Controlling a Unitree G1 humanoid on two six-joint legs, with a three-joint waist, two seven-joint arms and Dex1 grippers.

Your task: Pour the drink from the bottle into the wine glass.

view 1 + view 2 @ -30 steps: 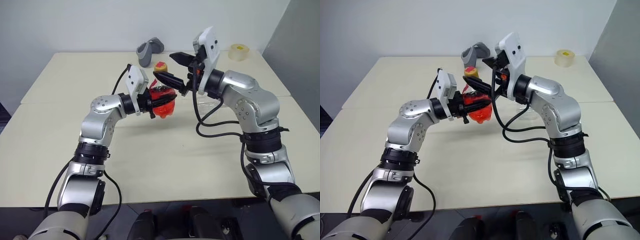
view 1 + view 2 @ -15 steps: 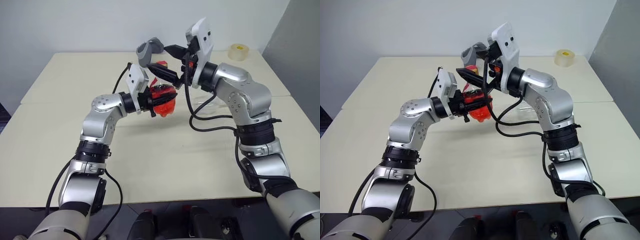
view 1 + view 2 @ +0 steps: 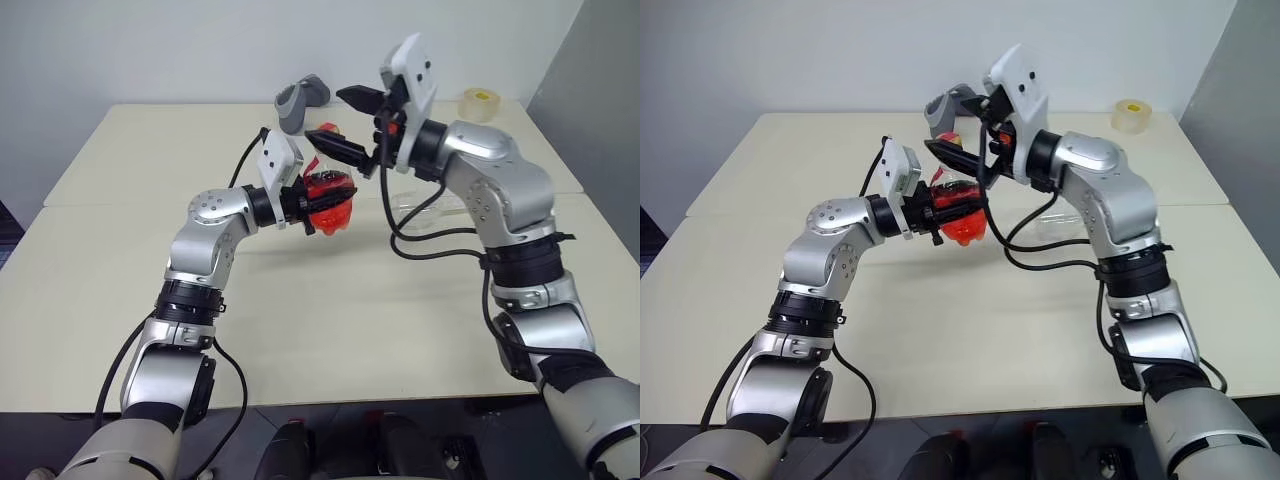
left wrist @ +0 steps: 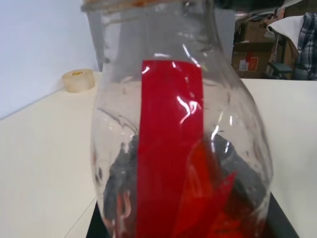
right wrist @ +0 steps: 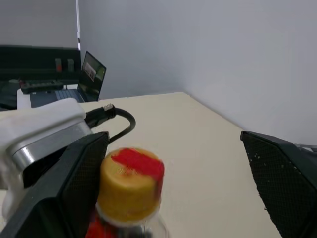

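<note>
Bottle (image 3: 328, 198): clear, rounded, holding red drink (image 4: 198, 198), with a red label strip and a yellow-and-red cap (image 5: 130, 183); held above the bench (image 3: 330, 320). Left arm bent, reaching level; left pincer (image 3: 303, 205) clamped on the bottle's body. Right pincer (image 3: 352, 128) spread wide, one finger either side of the cap, touching nothing.

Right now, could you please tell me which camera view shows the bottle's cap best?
The right wrist view: the cap sits close and unobstructed between the open right hand's fingers. The eye views show it small, partly behind that hand. The left wrist view shows the bottle's body, cut off near the neck.
</note>
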